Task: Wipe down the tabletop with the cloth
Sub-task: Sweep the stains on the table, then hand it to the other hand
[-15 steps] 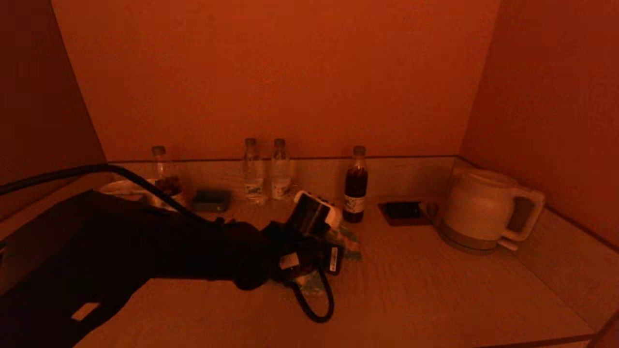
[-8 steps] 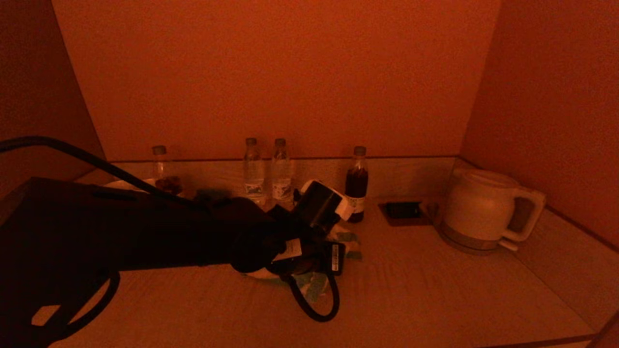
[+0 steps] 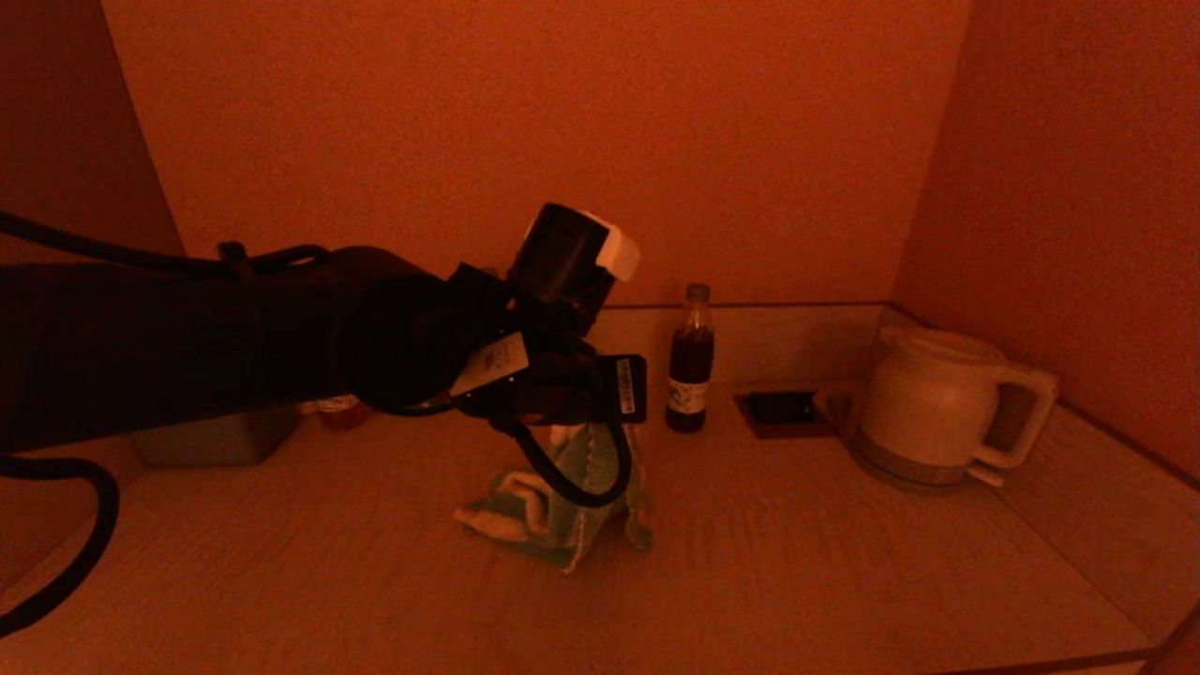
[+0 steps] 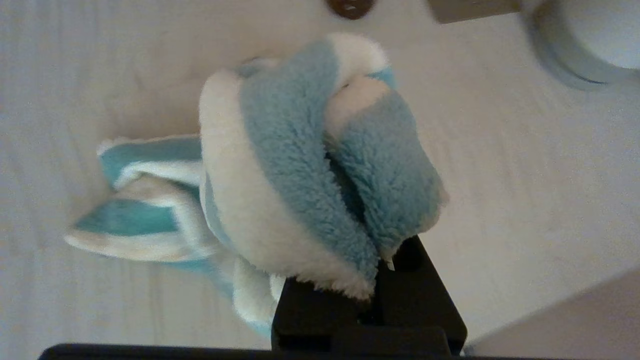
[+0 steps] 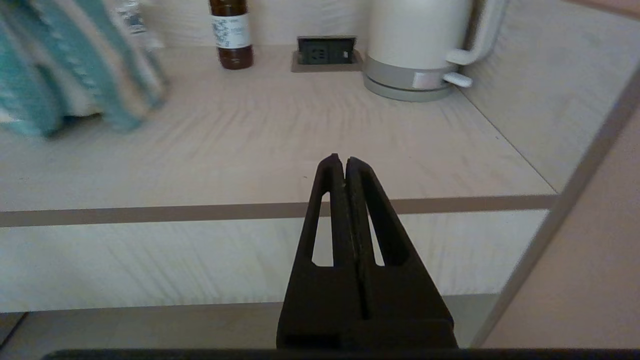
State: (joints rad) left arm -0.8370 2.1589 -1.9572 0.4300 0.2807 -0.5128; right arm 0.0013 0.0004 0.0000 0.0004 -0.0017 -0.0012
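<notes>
Over the last second the left arm had risen from low over the table [image 3: 844, 562] to well above it, and the left claw [image 3: 572, 427], clamped on the cloth [image 3: 553, 506], had drawn the towel up into a hanging bunch. Its lower folds seemed to touch the wood near the middle (the exact contact was hard to read). That suggested the grip was made and the wiping strokes were already done. Further right stood a dark bottle [image 3: 690, 361], then a recessed socket [image 3: 781, 409], then the kettle [image 3: 937, 408], all well apart from the cloth. The right claw [image 5: 345, 165] sat parked before the table's front edge, fingers pressed together, holding nothing.
</notes>
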